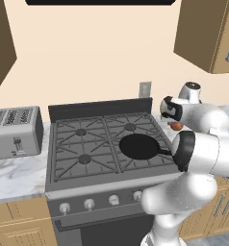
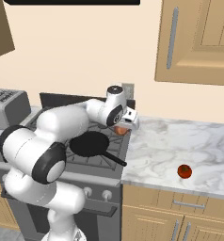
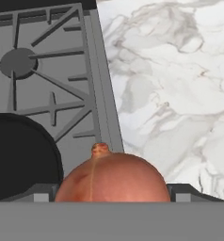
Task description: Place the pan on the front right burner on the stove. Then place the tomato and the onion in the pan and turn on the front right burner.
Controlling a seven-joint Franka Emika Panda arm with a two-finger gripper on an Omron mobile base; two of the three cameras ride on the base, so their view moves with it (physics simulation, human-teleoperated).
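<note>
The black pan point(image 1: 138, 145) point(image 2: 89, 143) sits on the front right burner of the stove point(image 1: 78, 144), its handle pointing toward the counter. My gripper point(image 2: 121, 127) point(image 3: 111, 195) reaches down at the seam between stove and counter. The pinkish onion point(image 3: 111, 179) point(image 2: 119, 130) point(image 1: 175, 126) sits between the fingers, and both pads touch its sides. Whether the onion rests on the surface I cannot tell. The red tomato point(image 2: 184, 171) lies alone on the marble counter point(image 2: 180, 141) to the right, near its front edge.
A silver toaster point(image 1: 15, 132) stands on the counter left of the stove. Round knobs point(image 1: 89, 204) line the stove's front. Wooden wall cabinets point(image 2: 198, 42) hang above the right counter. An outlet point(image 1: 145, 89) is on the wall behind.
</note>
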